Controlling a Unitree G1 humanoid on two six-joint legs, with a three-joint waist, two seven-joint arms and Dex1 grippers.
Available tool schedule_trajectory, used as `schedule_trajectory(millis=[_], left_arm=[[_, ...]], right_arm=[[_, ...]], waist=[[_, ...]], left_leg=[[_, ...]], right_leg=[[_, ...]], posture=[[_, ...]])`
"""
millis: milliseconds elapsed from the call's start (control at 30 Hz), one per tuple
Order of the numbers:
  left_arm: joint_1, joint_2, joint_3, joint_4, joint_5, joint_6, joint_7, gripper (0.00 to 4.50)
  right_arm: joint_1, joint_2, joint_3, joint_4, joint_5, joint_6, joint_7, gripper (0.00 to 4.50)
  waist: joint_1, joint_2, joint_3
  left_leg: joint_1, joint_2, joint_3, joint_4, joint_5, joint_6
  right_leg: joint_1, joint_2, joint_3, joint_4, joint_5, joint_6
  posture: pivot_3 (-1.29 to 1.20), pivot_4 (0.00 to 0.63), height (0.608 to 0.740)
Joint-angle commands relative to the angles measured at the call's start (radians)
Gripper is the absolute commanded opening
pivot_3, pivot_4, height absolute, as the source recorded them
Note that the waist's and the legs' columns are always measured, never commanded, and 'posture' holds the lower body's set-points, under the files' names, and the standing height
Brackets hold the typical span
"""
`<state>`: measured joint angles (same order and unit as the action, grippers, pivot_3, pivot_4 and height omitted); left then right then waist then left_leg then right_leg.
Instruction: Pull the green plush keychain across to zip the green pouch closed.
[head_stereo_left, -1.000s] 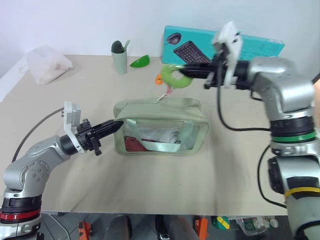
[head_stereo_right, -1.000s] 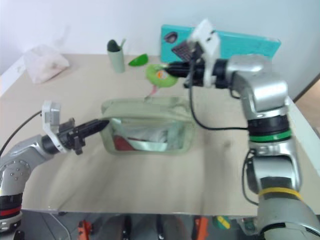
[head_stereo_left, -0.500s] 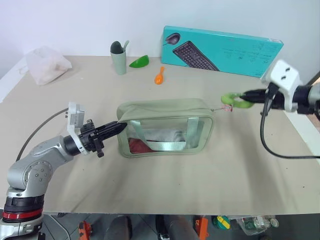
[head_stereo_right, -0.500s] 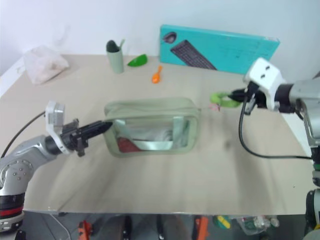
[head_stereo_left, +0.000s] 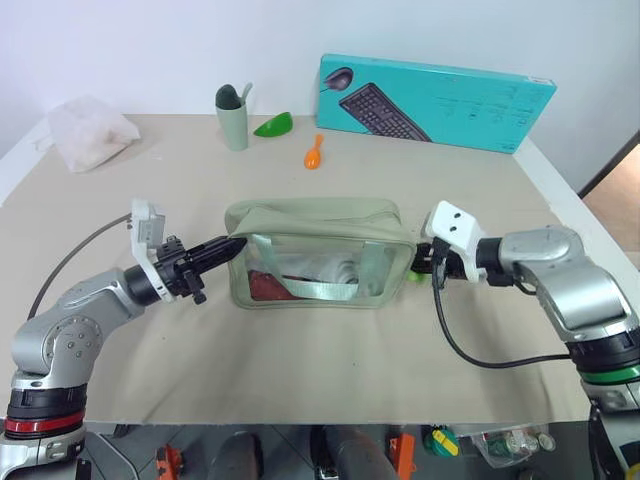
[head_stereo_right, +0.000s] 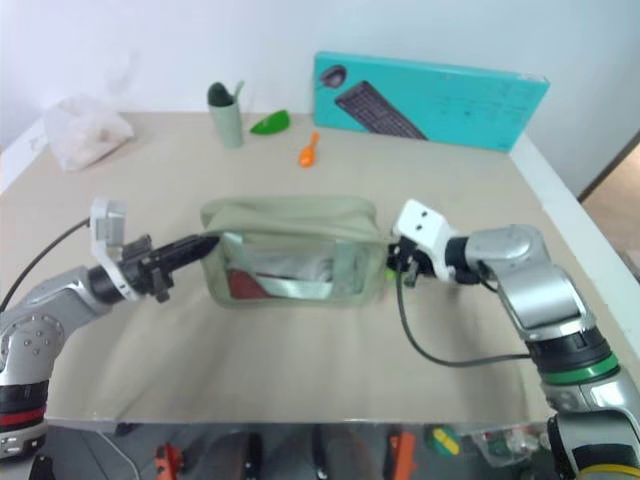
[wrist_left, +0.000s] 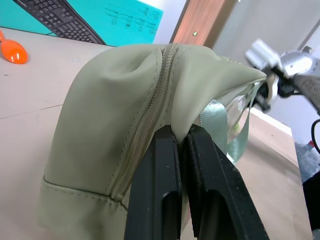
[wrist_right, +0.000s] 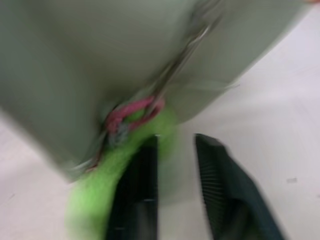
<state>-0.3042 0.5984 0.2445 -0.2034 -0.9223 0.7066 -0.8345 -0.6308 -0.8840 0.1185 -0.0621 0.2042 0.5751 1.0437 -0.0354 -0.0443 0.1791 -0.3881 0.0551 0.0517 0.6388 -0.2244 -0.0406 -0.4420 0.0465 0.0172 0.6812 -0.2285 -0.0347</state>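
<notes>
The green plush keychain (wrist_right: 102, 185) hangs by a pink loop at the green pouch's (head_stereo_left: 318, 250) 3 o'clock end, low against the bench (head_stereo_left: 300, 360). The right gripper (wrist_right: 172, 187) sits at it with its jaws parted, one finger touching the plush, nothing clamped. At the pouch's 9 o'clock end the left gripper (wrist_left: 181, 142) is clenched on a fold of fabric beside the zipper. At 12 o'clock lie an orange spoon (head_stereo_left: 314, 153) and a teal keyboard box (head_stereo_left: 435, 88).

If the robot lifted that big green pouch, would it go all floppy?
Probably floppy: the green pouch bunches where the left end effector pinches it. Probably light too, with just a red item and crumpled white material visible behind its clear window.
</notes>
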Motion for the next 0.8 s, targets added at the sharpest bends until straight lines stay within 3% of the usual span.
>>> schedule_trajectory(millis=[33,200,233,433,600,800], left_arm=[[-0.002,0.007,0.041,-0.017,-0.033,0.012,0.005,1.12],[0.004,0.004,0.056,-0.04,-0.027,-0.007,0.023,2.8],[0.007,0.004,0.068,-0.051,-0.032,-0.008,0.035,3.14],[0.084,0.031,0.221,-0.077,-0.164,0.052,0.1,3.14],[0.21,0.08,0.288,-0.051,-0.112,0.056,0.141,3.14],[0.266,0.124,0.329,0.007,-0.077,0.042,0.124,3.14]], right_arm=[[-0.029,-0.061,-0.112,0.043,0.046,-0.043,0.051,2.75],[-0.028,-0.106,-0.192,0.122,0.074,-0.078,0.081,4.46],[-0.009,-0.125,-0.221,0.127,0.095,-0.08,0.109,4.46],[0.087,-0.152,-0.433,0.109,0.295,0.042,0.177,4.46],[0.257,-0.093,-0.533,-0.028,0.402,0.115,0.135,4.46],[0.295,-0.01,-0.607,-0.187,0.589,0.243,0.021,4.46]], waist=[[0.002,0.0,0.0],[0.003,0.0,0.0],[0.002,0.0,0.0],[-0.002,0.0,0.0],[-0.006,-0.001,0.0],[-0.009,0.0,0.0]], left_leg=[[0.0,0.0,0.0,0.0,0.0,0.0],[-0.001,-0.001,0.0,0.0,-0.001,0.001],[-0.001,-0.001,0.0,0.0,-0.001,0.001],[0.0,0.001,0.0,-0.001,-0.001,0.001],[0.003,0.002,-0.001,-0.001,-0.001,0.001],[0.003,0.001,-0.001,-0.001,0.002,0.003]], right_leg=[[0.0,0.0,0.0,0.0,0.0,0.0],[0.0,0.0,0.0,-0.001,-0.001,-0.001],[0.0,0.0,0.0,-0.001,-0.001,-0.001],[0.0,0.0,0.0,-0.001,-0.001,-0.001],[0.001,0.001,0.0,-0.001,-0.001,-0.001],[0.001,0.001,0.0,0.0,0.001,0.001]], posture=[[0.0,0.15,0.74],[0.0,0.15,0.74],[0.0,0.15,0.74],[0.0,0.15,0.74],[0.0,0.15,0.74],[0.0,0.15,0.74]])
